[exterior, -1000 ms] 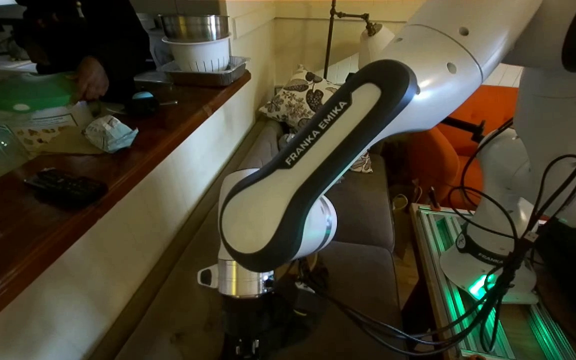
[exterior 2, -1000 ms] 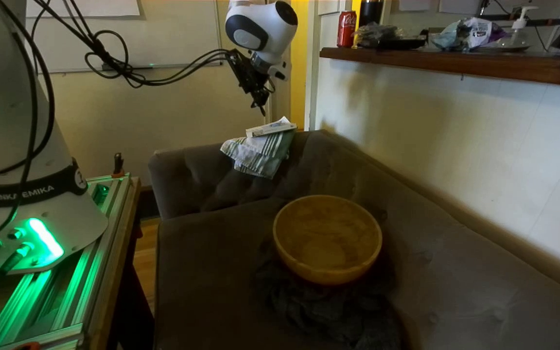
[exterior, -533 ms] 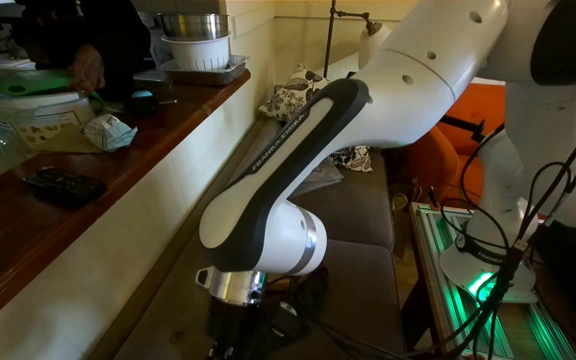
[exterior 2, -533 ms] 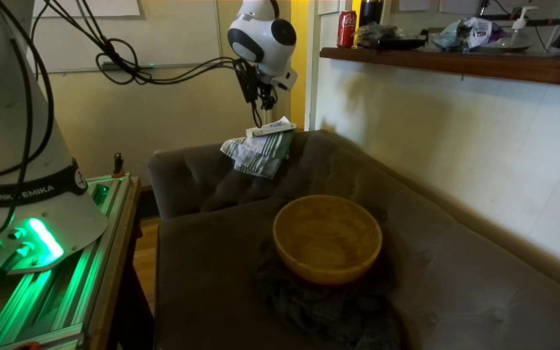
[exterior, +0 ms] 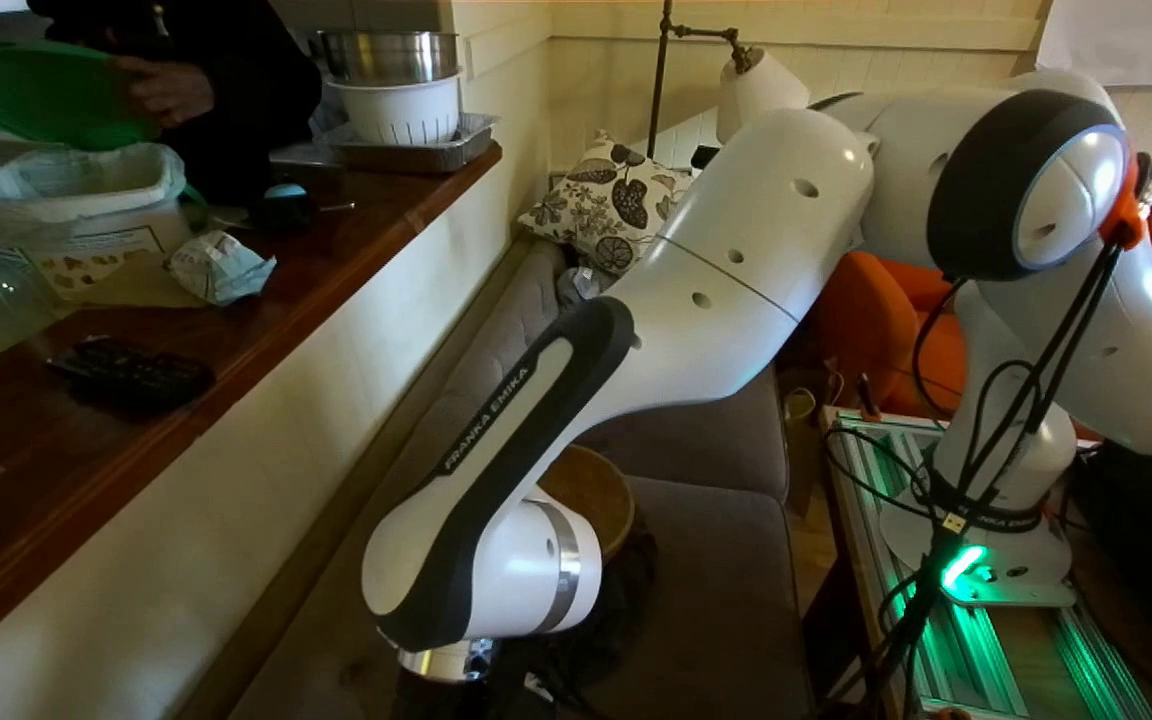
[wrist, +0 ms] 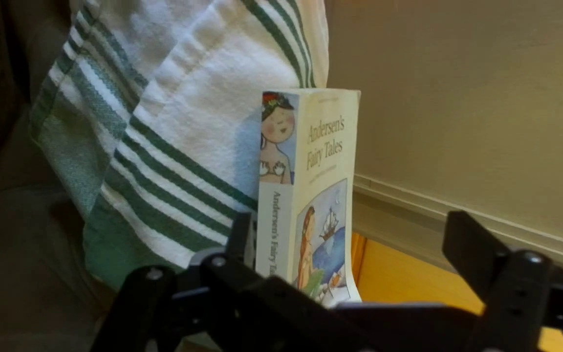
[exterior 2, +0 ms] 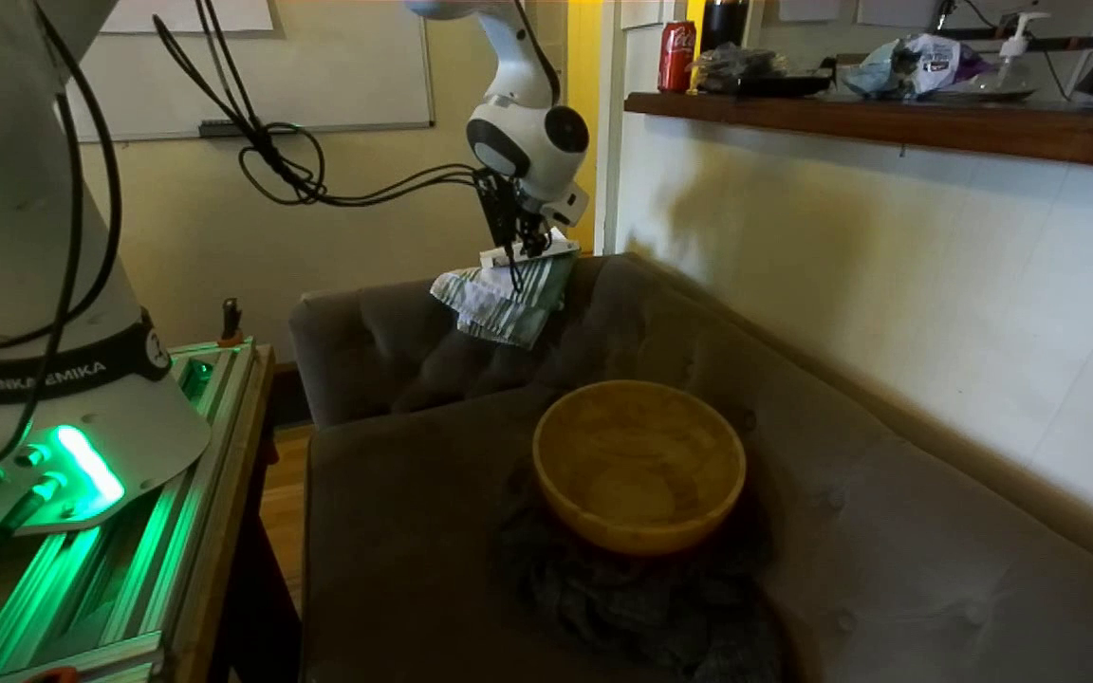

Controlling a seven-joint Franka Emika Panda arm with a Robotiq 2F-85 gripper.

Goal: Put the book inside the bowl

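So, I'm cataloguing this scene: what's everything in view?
book: 1, whitish, on towel
towel: 1, white-green, sofa
bowl: 1, tan, on cloth
cloth: 1, dark, sofa
sofa: 1, grey, below counter
counter: 1, brown, above sofa
can: 1, red, counter
clutter: several, mixed, counter
container: 1, whitish, below lid
lid: 1, green, in hand
tray: 1, silver, counter
tub: 1, white, in tray
steel bowl: 1, silver, atop tub
pillow: 1, cream, sofa
chair: 1, orange, background
hand: 1, bare, on lid
arm: 1, white, over sofa
gripper: 1, black, by book
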